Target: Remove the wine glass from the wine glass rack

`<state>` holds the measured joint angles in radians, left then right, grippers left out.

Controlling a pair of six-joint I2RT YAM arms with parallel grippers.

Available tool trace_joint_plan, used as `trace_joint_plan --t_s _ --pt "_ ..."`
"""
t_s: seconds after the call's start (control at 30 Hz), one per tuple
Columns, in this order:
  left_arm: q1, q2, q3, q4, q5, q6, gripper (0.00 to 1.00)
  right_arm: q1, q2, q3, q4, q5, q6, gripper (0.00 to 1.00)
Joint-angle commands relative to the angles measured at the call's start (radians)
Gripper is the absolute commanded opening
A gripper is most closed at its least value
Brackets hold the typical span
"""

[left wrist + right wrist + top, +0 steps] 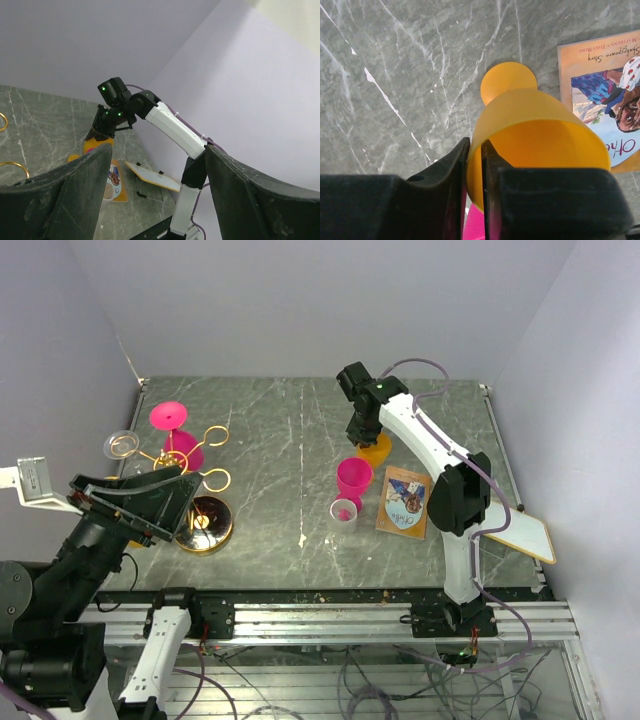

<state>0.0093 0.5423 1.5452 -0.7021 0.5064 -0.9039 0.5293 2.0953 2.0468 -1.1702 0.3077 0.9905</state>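
- In the top view, we found the wine glass rack (pixel 205 524) near the table's left edge. It was gold wire with a shiny round base and curled arms, and a pink wine glass (pixel 182 448) appeared to hang from it.
- The orange wine glass (pixel 378 450) stood off the rack, right of the table's middle, with the right gripper (pixel 368 438) at its rim. A second pink glass (pixel 354 478) stood just beside it, with a book (pixel 405 502) near.
- The left gripper (pixel 178 505) hovered beside the rack.
- In the left wrist view, its jaws stood wide with nothing between them. Beyond them we saw the right arm over the orange glass.
- In the right wrist view, the jaws were narrow, pinching the orange glass's thin translucent wall at the rim. Its round foot rested on the marble-patterned top.
- We judged the set-down nearly finished. Next the jaws need to part, then rise straight up so the rim is not dragged and the glass stays upright.
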Motion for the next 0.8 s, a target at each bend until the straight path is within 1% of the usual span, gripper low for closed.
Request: trace_joint_plan --t_s 0.0,0.03,0.1,0.13,0.27,0.33,0.4,0.47,0.5,0.53,0.57,0.67,0.77 --pt "-0.003 0.004 0.052 -0.059 -0.035 0.004 0.85 -0.001 -0.02 -0.016 0.008 0.041 0.008 0.18" --pt "-0.004 0.003 0.053 -0.07 -0.041 0.006 0.85 -0.002 -0.026 -0.021 0.01 0.044 0.007 0.2" --pt "-0.005 -0.001 0.043 -0.076 -0.05 -0.001 0.85 -0.002 -0.035 -0.02 0.011 0.049 0.006 0.27" --pt "-0.005 -0.002 0.036 -0.074 -0.051 -0.01 0.85 0.0 -0.041 -0.017 0.01 0.047 0.004 0.35" --pt "-0.003 0.005 0.031 -0.091 -0.057 -0.024 0.84 0.0 -0.069 -0.002 0.009 0.025 0.0 0.56" --pt "-0.004 0.009 0.039 -0.125 -0.082 -0.02 0.84 0.001 -0.095 0.012 0.007 0.009 -0.014 0.66" --pt "-0.003 0.014 0.051 -0.173 -0.107 -0.01 0.84 0.001 -0.127 0.027 0.003 0.0 -0.031 0.79" --pt "-0.003 0.016 0.052 -0.207 -0.119 -0.001 0.83 0.001 -0.162 0.029 0.005 0.01 -0.04 0.89" --pt "-0.003 0.017 0.051 -0.221 -0.12 0.009 0.83 0.001 -0.19 0.023 0.01 0.016 -0.046 0.95" --pt "-0.003 0.018 0.049 -0.235 -0.127 0.017 0.83 0.001 -0.209 0.016 0.017 0.021 -0.053 0.99" --pt "-0.003 0.017 0.048 -0.246 -0.134 0.024 0.84 0.001 -0.229 0.007 0.026 0.024 -0.065 0.99" --pt "-0.004 0.022 0.034 -0.266 -0.139 0.038 0.84 0.0 -0.288 -0.019 0.041 0.031 -0.092 1.0" --pt "-0.004 0.038 0.0 -0.245 -0.108 0.036 0.84 0.0 -0.335 -0.053 0.062 0.006 -0.124 1.0"
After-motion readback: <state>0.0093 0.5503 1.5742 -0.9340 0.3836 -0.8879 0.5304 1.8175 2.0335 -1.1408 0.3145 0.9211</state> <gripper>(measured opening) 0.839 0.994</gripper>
